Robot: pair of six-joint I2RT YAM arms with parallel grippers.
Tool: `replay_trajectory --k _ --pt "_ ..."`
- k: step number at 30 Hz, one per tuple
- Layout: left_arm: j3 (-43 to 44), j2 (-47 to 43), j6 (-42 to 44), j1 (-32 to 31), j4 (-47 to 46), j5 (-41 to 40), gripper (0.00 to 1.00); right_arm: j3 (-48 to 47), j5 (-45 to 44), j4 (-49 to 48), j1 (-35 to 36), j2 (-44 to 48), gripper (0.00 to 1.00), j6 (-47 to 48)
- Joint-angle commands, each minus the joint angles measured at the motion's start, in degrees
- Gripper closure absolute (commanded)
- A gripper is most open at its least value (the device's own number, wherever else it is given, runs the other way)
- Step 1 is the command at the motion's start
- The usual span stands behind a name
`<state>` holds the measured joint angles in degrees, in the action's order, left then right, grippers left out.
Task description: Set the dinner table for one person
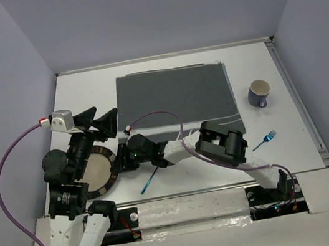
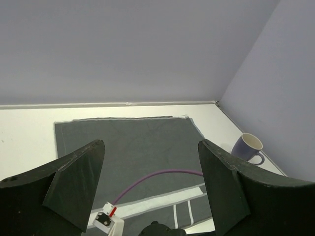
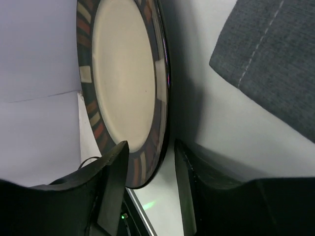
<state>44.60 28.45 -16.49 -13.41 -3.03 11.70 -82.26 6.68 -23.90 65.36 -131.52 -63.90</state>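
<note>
dinner table (image 1: pixel 83 92) is the white top filling the walled bay, metal rim along its right and near sides. dark grey placemat (image 1: pixel 176 99) lies flat on its far middle, white stripes on the near-right end. plate (image 1: pixel 96 169) with a cream centre and a dark patterned rim sits on the table at near left, just off the placemat's near-left corner, partly under the left arm. right gripper (image 1: pixel 122 158) reaches across from the right to the plate's right edge. in the right wrist view its jaws are apart and straddle the rim, one finger over the cream face, the other on the outer side, with a sliver of white table showing between rim and that finger - not clamped as far as visible. left gripper (image 1: pixel 101 116) hangs above the table beside the placemat's left edge, jaws wide apart with nothing between them, its camera looking over the placemat toward the back wall. purple mug (image 1: pixel 259 93) stands upright on bare table right of the placemat, apart from it. blue fork (image 1: pixel 264 139) lies nearer, well apart from the mug. a thin blue utensil (image 1: pixel 148 181) lies at near centre by the right arm - type unclear. purple cable (image 1: pixel 163 115) loops over the placemat.
</note>
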Motion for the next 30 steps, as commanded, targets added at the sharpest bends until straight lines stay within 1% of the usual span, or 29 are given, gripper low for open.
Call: replay_trajectory --k 1,3,4,5,6,7,10,11,13,14,16,17,20,21,24,25,26,27,28,30 --pt "0.0 -0.8 1.4 -0.7 -2.3 -0.1 0.12 -4.0 2.5 -2.9 0.4 -2.5 0.55 -3.6" --pt "-0.1 -0.8 1.5 -0.8 -2.3 -0.2 0.12 -5.0 3.9 -4.8 0.4 -4.6 0.64 -5.1" --pt "0.0 -0.8 1.5 -0.9 -2.2 -0.3 0.12 -5.1 4.3 -6.1 0.4 -5.1 0.71 -5.8" --pt "0.0 -0.8 1.6 -0.9 -2.1 -0.6 0.12 -4.7 4.7 -8.2 0.4 -5.3 0.93 -7.3" --pt "0.0 -0.8 1.7 -0.9 -2.0 -1.0 0.12 -4.2 4.7 -8.3 0.4 -5.2 1.0 -7.6" --pt "0.1 -0.9 2.0 -0.9 -1.5 -1.7 0.12 -3.4 4.4 -10.0 0.4 -4.8 1.0 -7.7" --pt "1.4 -1.9 3.9 -0.7 1.2 -11.2 0.12 -0.3 1.5 -10.1 0.4 0.5 1.0 -4.1" --pt "2.2 -3.0 4.6 -0.7 1.9 -17.8 0.12 0.3 0.3 -9.0 0.4 4.9 1.0 -1.0" --pt "2.1 -4.4 4.9 -0.7 2.1 -22.2 0.11 1.9 -2.8 -7.0 -0.2 9.5 1.0 3.8" --pt "2.2 -5.1 5.0 -0.7 2.3 -24.3 0.11 2.3 -3.6 -6.5 -1.3 14.4 1.0 7.3" --pt "2.4 -5.8 4.7 -0.7 2.4 -24.9 0.1 3.2 -5.6 -3.4 -3.0 18.8 1.0 10.4" --pt "2.4 -6.0 4.5 -0.8 2.4 -24.9 0.1 4.2 -5.8 -3.4 -5.3 23.1 1.0 11.6" --pt "1.9 -5.3 4.4 -1.0 2.1 -23.6 0.1 10.1 -4.5 -4.4 -9.2 29.5 1.0 11.4" --pt "1.3 -5.0 4.2 -1.4 2.1 -23.2 0.1 11.9 -3.8 -4.9 -12.0 33.5 1.0 11.1" --pt "0.3 -4.1 3.7 -2.4 2.1 -20.6 0.1 19.0 -2.6 -5.1 -17.0 38.3 1.0 9.9" --pt "0.1 -4.0 3.3 -2.8 1.8 -19.9 0.1 20.8 -2.5 -5.1 -20.4 40.8 1.0 9.6" --pt "0.0 -3.8 3.4 -3.1 1.6 -18.8 0.1 22.4 -2.0 -5.2 -22.4 41.8 1.0 9.2" --pt "-0.2 -3.7 3.3 -3.5 1.4 -18.5 0.1 25.0 0.1 -5.5 -24.2 42.6 1.0 8.7" --pt "-0.2 -3.4 3.2 -3.6 1.4 -17.7 0.1 26.0 0.7 -5.5 -27.4 43.9 1.0 8.6" --pt "-0.4 -3.4 3.1 -3.6 0.9 -16.7 0.09 27.2 2.7 -5.5 -30.3 44.6 1.0 9.4"
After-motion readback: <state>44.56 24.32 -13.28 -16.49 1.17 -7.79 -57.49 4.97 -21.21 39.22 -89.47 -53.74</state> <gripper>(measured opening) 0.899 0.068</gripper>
